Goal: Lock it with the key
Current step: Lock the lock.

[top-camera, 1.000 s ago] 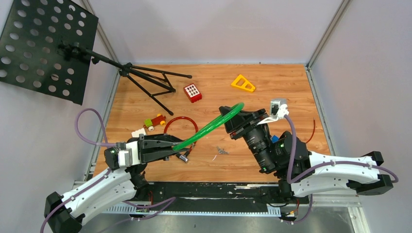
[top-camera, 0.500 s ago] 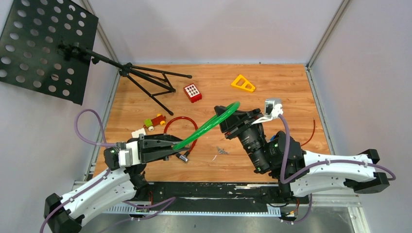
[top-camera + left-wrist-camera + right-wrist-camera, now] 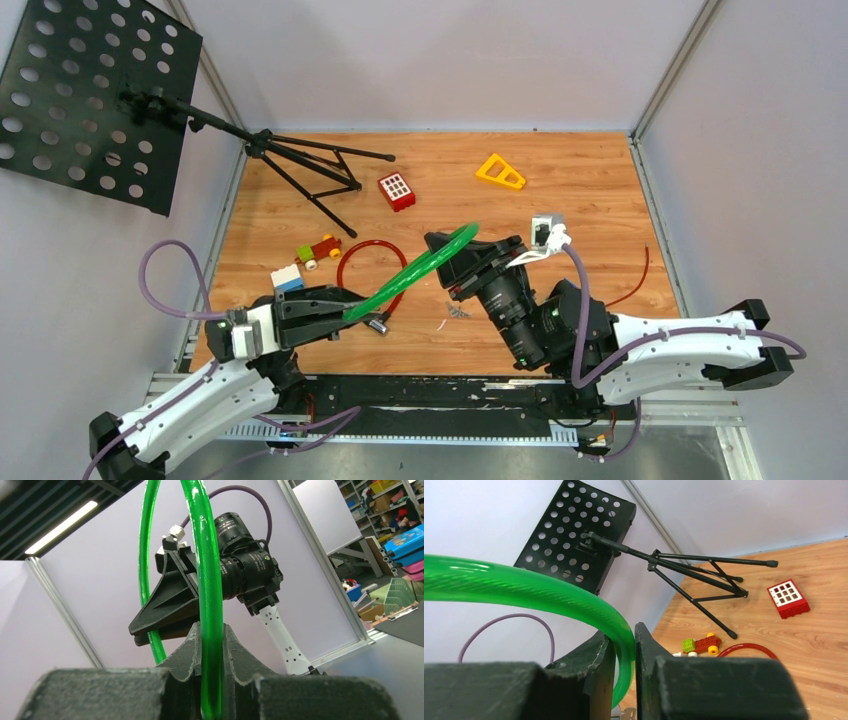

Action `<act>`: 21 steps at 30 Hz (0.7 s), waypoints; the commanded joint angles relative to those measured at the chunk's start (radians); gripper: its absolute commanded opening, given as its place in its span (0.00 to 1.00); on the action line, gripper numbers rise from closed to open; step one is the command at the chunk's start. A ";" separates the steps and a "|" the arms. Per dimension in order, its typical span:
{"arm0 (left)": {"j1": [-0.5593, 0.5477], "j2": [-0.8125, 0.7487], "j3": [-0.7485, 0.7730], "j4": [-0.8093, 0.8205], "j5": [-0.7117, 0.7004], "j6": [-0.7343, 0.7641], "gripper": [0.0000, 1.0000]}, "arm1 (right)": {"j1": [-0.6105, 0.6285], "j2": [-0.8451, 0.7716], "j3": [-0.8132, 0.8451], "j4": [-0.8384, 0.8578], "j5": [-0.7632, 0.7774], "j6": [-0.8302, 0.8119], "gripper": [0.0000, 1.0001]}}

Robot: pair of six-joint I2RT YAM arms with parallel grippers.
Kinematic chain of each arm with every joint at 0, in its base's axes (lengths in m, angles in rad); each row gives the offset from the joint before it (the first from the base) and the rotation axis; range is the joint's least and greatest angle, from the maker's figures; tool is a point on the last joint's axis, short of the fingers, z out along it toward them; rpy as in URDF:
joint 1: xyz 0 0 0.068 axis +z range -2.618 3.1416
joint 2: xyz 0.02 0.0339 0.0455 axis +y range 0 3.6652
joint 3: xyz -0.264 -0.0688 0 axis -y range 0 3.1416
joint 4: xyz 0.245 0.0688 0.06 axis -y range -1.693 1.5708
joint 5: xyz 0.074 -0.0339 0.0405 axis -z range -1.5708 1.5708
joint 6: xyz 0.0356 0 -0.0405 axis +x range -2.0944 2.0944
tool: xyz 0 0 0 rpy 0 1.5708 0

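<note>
**Hard to make out**
- A small grey metal piece lies on the wooden table between the two arms. It is too small to tell whether it is the key.
- A short metal barrel sits just beside the left gripper, at the near end of the red cable loop. Any keyhole is not visible.
- The near arc of the green ring is hidden inside the left claw.

**Arms**
- The left arm reaches forward and to the right, high over the table. Its jaws are clamped tight on the ring's near end.
- The right arm is bent back toward the left. The right gripper is pinched onto the ring's far end.
- The ring is held off the table, slanting between the two claws.

**Count**
- One green ring
- One red cable loop
- One music stand
- One red block
- One yellow triangle
- One toy car
- One white-and-blue brick
</note>
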 commanded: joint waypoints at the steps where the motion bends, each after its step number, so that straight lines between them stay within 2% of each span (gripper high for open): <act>1: 0.001 -0.015 -0.012 -0.053 -0.065 0.033 0.00 | 0.057 0.041 -0.009 -0.030 -0.134 0.216 0.00; 6: 0.000 -0.064 -0.025 -0.057 -0.068 -0.005 0.00 | 0.059 0.074 -0.028 -0.065 -0.180 0.351 0.00; 9: 0.001 -0.096 -0.034 -0.062 -0.068 -0.035 0.00 | 0.067 0.129 0.024 -0.146 -0.195 0.421 0.00; 16: -0.001 -0.199 -0.049 -0.185 -0.035 -0.097 0.00 | 0.126 0.321 0.157 -0.173 -0.139 0.423 0.00; 21: 0.000 -0.281 -0.027 -0.347 -0.024 -0.082 0.00 | 0.156 0.347 0.171 -0.153 -0.103 0.418 0.00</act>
